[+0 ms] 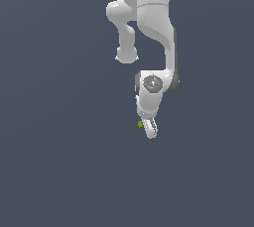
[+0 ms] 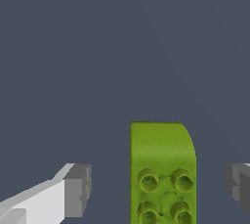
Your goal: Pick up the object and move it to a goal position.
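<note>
The object [image 2: 162, 169] is a yellow-green blocky piece with round studs and one rounded corner. In the wrist view it lies between my two grey fingertips [image 2: 78, 189], with a clear gap on each side. My gripper [image 2: 157, 187] is open and touches nothing. In the exterior view the object [image 1: 141, 124] is a tiny green speck at the edge of the white gripper [image 1: 150, 130], which points down from the arm. Most of the piece is hidden behind the hand there.
A plain dark grey surface [image 1: 59, 161] fills both views. The white arm [image 1: 154, 18] comes in from the exterior view's top. No other objects or goal marker show.
</note>
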Controlling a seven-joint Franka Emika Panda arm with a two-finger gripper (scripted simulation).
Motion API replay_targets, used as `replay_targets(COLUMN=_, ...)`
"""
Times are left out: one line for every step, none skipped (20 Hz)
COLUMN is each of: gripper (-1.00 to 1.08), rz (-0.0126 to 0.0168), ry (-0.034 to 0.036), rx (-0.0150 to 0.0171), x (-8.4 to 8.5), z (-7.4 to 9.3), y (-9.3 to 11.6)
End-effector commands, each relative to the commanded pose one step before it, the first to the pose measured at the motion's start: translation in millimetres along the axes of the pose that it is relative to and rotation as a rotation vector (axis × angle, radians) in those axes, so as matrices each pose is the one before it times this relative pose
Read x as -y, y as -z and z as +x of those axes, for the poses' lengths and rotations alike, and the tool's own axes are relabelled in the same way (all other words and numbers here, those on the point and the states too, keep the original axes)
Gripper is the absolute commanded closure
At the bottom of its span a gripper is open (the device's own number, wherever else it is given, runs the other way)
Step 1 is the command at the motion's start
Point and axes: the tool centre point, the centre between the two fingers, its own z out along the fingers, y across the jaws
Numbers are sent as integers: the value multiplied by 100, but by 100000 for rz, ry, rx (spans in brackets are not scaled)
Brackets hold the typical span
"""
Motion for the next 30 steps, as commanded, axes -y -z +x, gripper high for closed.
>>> replay_targets(gripper=108, rz=141, ry=-1, rx=3, x=75, z=-3, y=-107)
replay_targets(gripper=108, rz=0, ry=0, rx=0, x=0, z=0, y=0)
replay_targets(gripper=108, rz=0, ry=0, rx=0, x=0, z=0, y=0)
replay_targets(gripper=108, rz=0, ry=0, rx=0, x=0, z=0, y=0)
replay_targets(gripper=108, rz=0, ry=0, rx=0, x=0, z=0, y=0)
replay_targets(gripper=108, rz=0, ry=0, rx=0, x=0, z=0, y=0)
replay_targets(gripper=108, rz=0, ry=0, rx=0, x=0, z=0, y=0)
replay_targets(gripper=108, rz=0, ry=0, rx=0, x=0, z=0, y=0)
replay_targets(gripper=108, rz=0, ry=0, rx=0, x=0, z=0, y=0)
replay_targets(gripper=108, rz=0, ry=0, rx=0, x=0, z=0, y=0)
replay_targets(gripper=108, rz=46, ry=-17, rx=-6, x=10, z=11, y=34)
replay_targets(gripper=108, rz=0, ry=0, rx=0, x=17, z=19, y=9)
replay_targets(gripper=108, rz=0, ry=0, rx=0, x=50, z=57, y=28)
replay_targets(gripper=108, rz=0, ry=0, rx=0, x=83, z=95, y=47)
replay_targets(gripper=108, rz=0, ry=0, rx=0, x=116, z=132, y=65)
replay_targets(gripper=108, rz=0, ry=0, rx=0, x=148, z=168, y=83)
replay_targets(gripper=108, rz=0, ry=0, rx=0, x=179, z=204, y=100)
replay_targets(gripper=108, rz=0, ry=0, rx=0, x=209, z=238, y=117)
replay_targets(gripper=108, rz=-11, ry=15, rx=-45, x=240, z=261, y=129)
replay_targets(gripper=108, rz=0, ry=0, rx=0, x=267, z=302, y=149)
replay_targets(gripper=108, rz=0, ry=0, rx=0, x=294, z=332, y=164)
replay_targets(gripper=108, rz=0, ry=0, rx=0, x=320, z=360, y=177)
replay_targets(gripper=108, rz=0, ry=0, rx=0, x=345, z=387, y=190)
replay_targets(gripper=108, rz=0, ry=0, rx=0, x=368, z=411, y=202)
replay_targets(gripper=108, rz=-14, ry=19, rx=-43, x=392, z=420, y=208)
replay_targets(gripper=108, rz=0, ry=0, rx=0, x=410, z=455, y=223)
replay_targets(gripper=108, rz=0, ry=0, rx=0, x=429, z=474, y=232)
replay_targets(gripper=108, rz=0, ry=0, rx=0, x=447, z=490, y=240)
replay_targets(gripper=108, rz=0, ry=0, rx=0, x=463, z=505, y=248)
replay_targets(gripper=108, rz=0, ry=0, rx=0, x=477, z=518, y=254)
